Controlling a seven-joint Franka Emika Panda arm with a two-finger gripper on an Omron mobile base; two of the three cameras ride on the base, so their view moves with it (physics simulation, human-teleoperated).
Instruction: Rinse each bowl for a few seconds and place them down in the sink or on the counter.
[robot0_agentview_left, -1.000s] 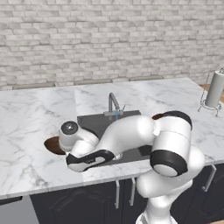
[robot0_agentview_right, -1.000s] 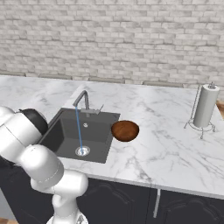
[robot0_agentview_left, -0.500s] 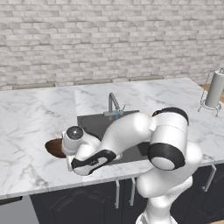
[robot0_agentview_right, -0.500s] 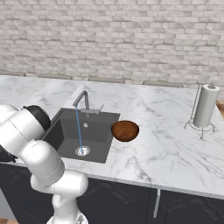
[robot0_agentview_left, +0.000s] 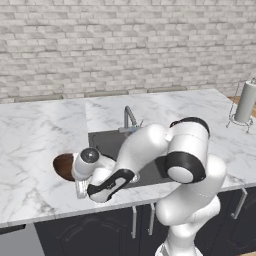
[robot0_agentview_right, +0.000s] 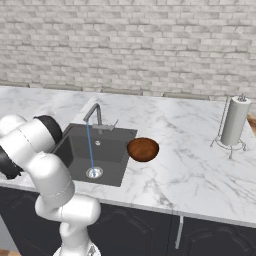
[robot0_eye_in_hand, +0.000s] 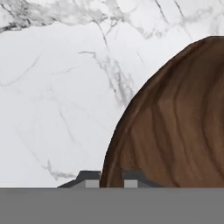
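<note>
My tool (robot0_eye_in_hand: 111, 178) sits low over the desk (robot0_agentview_left: 30, 145) left of the sink (robot0_agentview_left: 107, 142), its fingertips (robot0_eye_in_hand: 89, 178) nearly together astride the rim of the left bowl (robot0_eye_in_hand: 175, 127). In the hand view the thin wooden edge runs up between the two tips, so I judge the jaws pinched on that rim, one tip inside and one outside. Whether the bowl has left the marble yet I cannot tell.

From the left base view the same bowl (robot0_agentview_left: 63, 165) shows as a dark brown crescent on the desk just left of the sink, mostly hidden by my wrist.

The bowl looks like turned wood: stiff, light for its breadth and not fragile. The grain gives some bite, but the wall is smooth and curved, and once wet it will turn slick. A rim pinch leaves the whole dish hanging off one side, so it will want to swing and tip; I would grip firmly, move slowly, and keep it tilted so water runs out.

Water falls from the faucet (robot0_agentview_right: 94, 114) to the drain (robot0_agentview_right: 93, 173). The second bowl (robot0_agentview_right: 143, 149) rests upright on the desk just right of the sink, its rim free all round for the same hold. A paper towel stand (robot0_agentview_right: 234, 122) stands well apart at the far right.
</note>
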